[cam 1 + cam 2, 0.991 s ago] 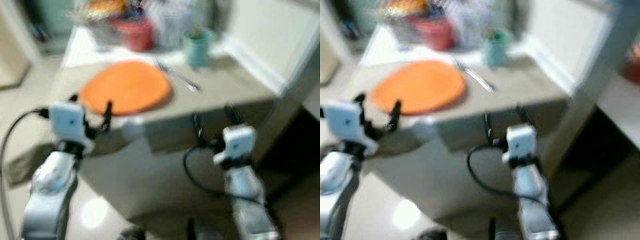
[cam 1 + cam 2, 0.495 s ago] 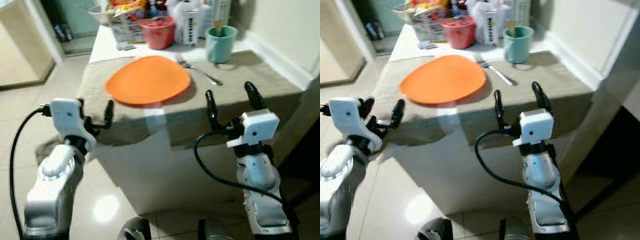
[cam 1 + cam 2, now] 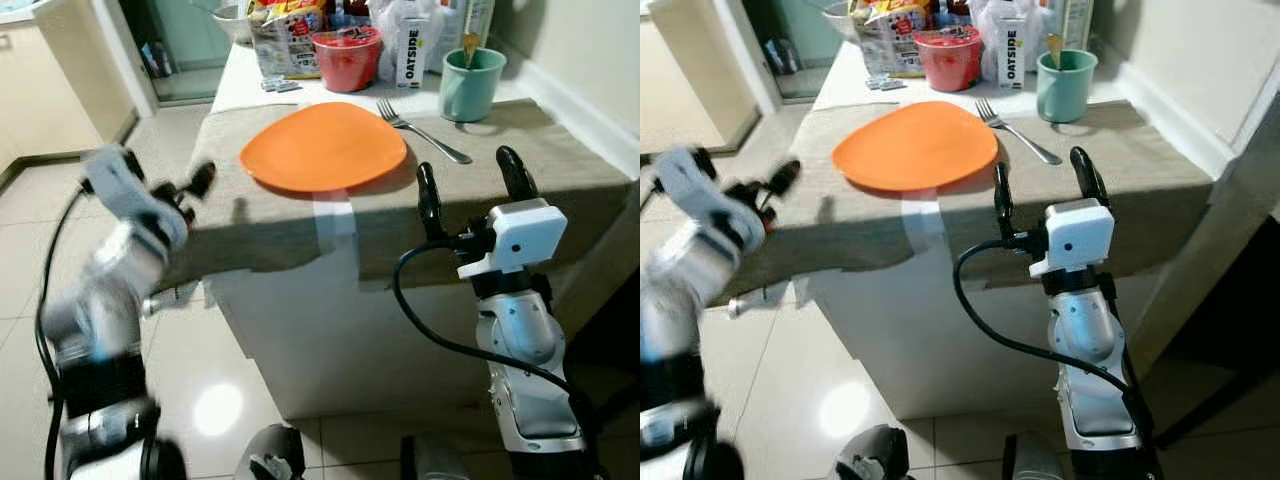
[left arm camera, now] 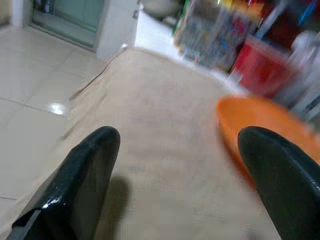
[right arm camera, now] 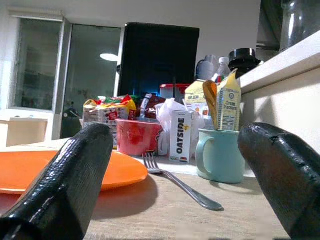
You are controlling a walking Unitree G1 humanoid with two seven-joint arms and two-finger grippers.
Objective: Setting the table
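Your left gripper has swung up beside the surface, jaws open; the right gripper faces the fork and orange plate, jaws open.

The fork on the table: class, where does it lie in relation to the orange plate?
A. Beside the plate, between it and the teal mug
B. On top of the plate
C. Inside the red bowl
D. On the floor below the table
A: the fork lies on the tablecloth just beside the orange plate, with the teal mug on its other side.
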